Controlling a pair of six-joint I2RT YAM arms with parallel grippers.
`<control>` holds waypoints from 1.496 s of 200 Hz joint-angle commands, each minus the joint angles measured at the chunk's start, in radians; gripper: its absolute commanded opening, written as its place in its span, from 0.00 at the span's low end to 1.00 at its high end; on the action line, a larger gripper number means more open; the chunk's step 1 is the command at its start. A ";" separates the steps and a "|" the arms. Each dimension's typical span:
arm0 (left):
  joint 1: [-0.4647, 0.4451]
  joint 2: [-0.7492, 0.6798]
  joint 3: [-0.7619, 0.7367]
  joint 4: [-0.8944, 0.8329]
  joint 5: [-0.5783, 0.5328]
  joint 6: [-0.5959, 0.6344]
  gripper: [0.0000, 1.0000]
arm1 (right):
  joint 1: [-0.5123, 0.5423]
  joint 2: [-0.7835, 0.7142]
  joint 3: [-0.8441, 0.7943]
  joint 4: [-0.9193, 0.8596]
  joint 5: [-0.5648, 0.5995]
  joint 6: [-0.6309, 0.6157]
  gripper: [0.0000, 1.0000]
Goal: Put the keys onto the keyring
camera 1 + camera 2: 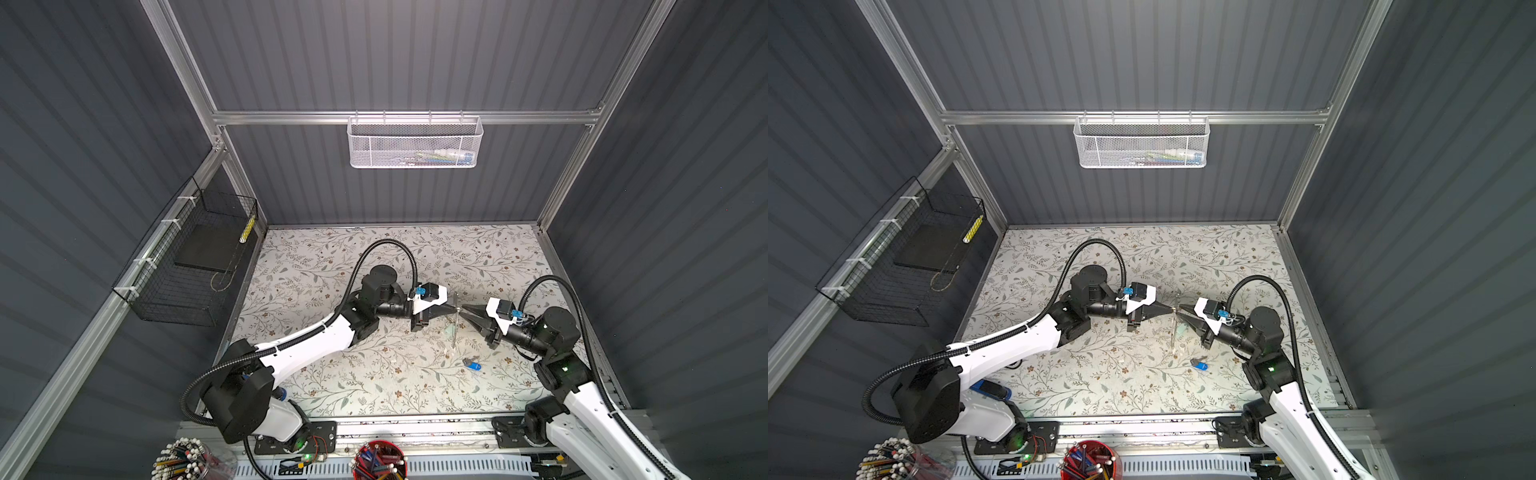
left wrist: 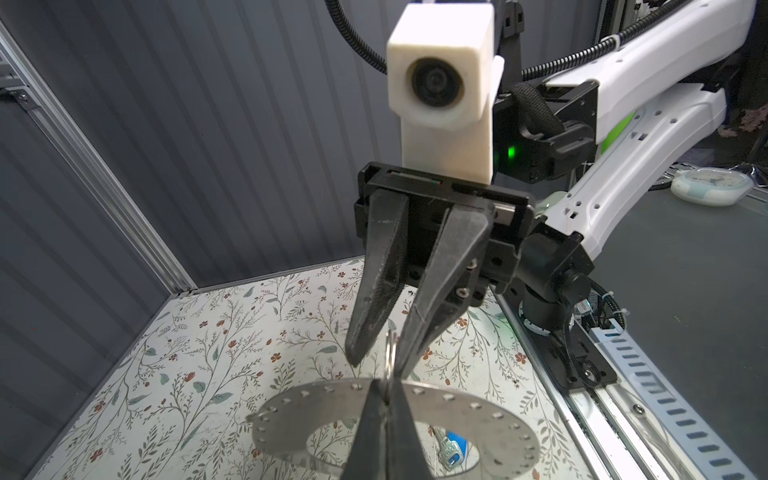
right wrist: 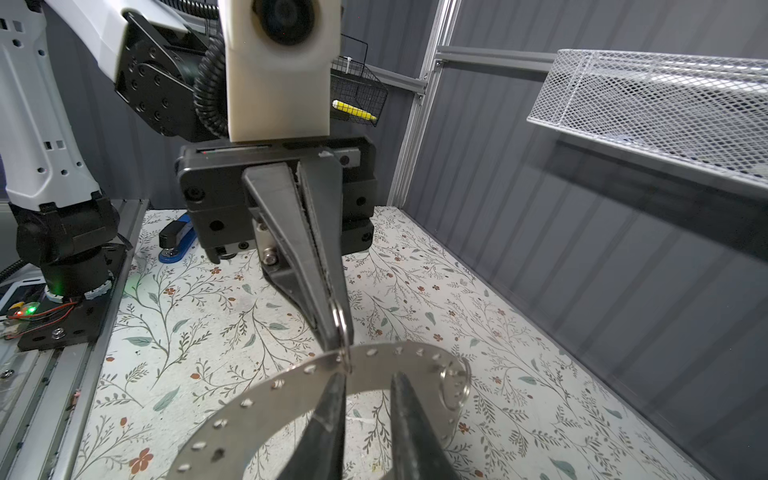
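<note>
Your left pincer (image 3: 337, 341) is clamped shut on the rim of the keyring (image 2: 286, 422) and holds it upright, on edge, over the table (image 1: 353, 386). Its holes and big opening face the other arm, which I judge is meant to steady it for threading. Your right pincer (image 2: 379, 365) faces it from 3 o'clock with jaws a little apart, tips at the rim, gripping nothing.

The blue-tagged key (image 1: 471, 365) lies flat on the table at about 5 o'clock from the keyring, apart from it. A pale green patch (image 1: 448, 330) just beside the keyring may be the other key, but it is too small to tell. A small wire loop (image 3: 456, 384) hangs through one rim hole. The stapler (image 3: 176, 242) sits at 7 o'clock by the left arm's base, out of the way. As I judge it, nothing blocks the right pincer's path down to the blue-tagged key.
</note>
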 commanded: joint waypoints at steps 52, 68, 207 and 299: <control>-0.001 -0.005 0.020 -0.013 0.021 0.010 0.00 | -0.002 0.032 0.034 0.060 -0.089 0.050 0.20; 0.000 -0.007 0.021 -0.022 0.017 0.018 0.00 | -0.002 0.029 0.035 0.062 -0.091 0.051 0.21; -0.002 -0.053 0.104 -0.395 -0.223 0.392 0.35 | -0.002 0.079 0.181 -0.366 -0.086 -0.238 0.00; -0.050 -0.056 0.124 -0.412 -0.280 0.481 0.28 | 0.001 0.114 0.270 -0.566 -0.030 -0.453 0.00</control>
